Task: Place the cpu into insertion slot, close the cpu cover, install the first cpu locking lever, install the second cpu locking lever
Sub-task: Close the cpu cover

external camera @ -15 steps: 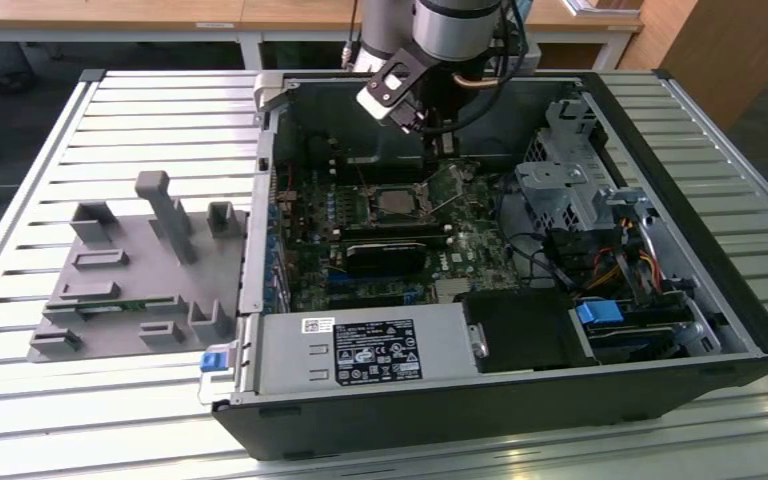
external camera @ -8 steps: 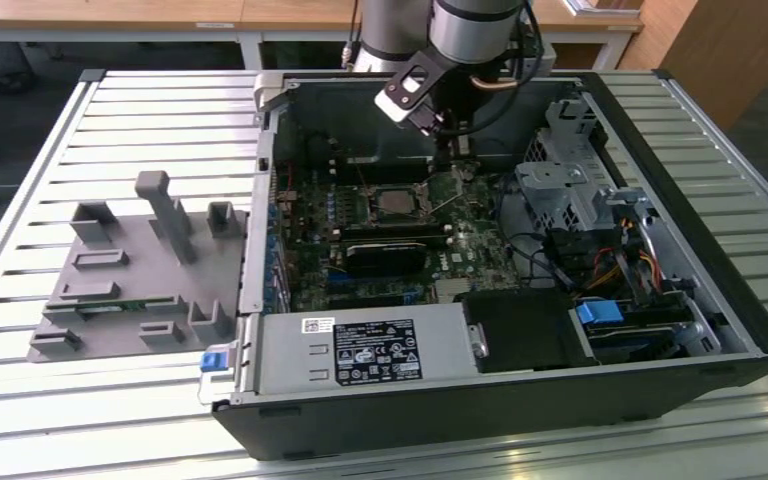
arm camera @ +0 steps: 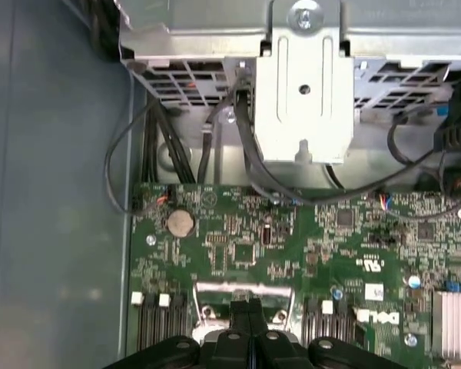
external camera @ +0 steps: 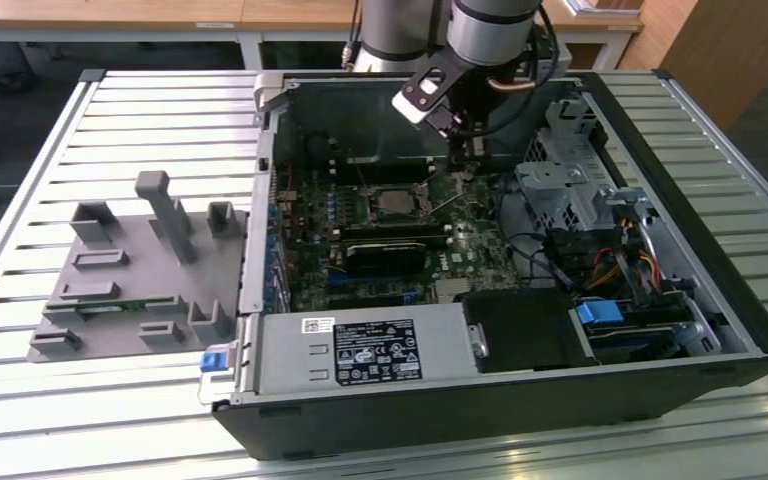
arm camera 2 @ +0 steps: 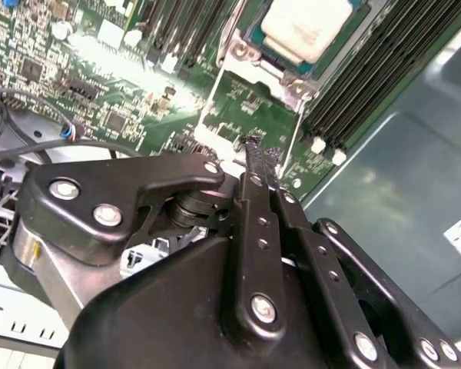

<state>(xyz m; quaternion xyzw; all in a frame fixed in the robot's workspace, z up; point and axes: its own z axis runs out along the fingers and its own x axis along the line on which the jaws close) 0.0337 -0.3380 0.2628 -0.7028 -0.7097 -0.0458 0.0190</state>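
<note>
The gripper (arm camera 2: 255,146) had its jaws drawn fully together at the free edge of the cpu cover (arm camera: 246,289), which stood open. The cpu (arm camera 2: 303,27) lay seated in the insertion slot (external camera: 364,203); whether the gripper was holding the cover could not be told

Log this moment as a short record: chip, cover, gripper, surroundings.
cpu: seated in the insertion slot, silvery top showing
cpu cover: open, green board visible through its window
gripper: fingers together, tips at the cover's free edge; whether they pinch it cannot be told
computer case: open, lying on the slatted table
grey fixture: on the table, to the exterior view's left of the case
</note>
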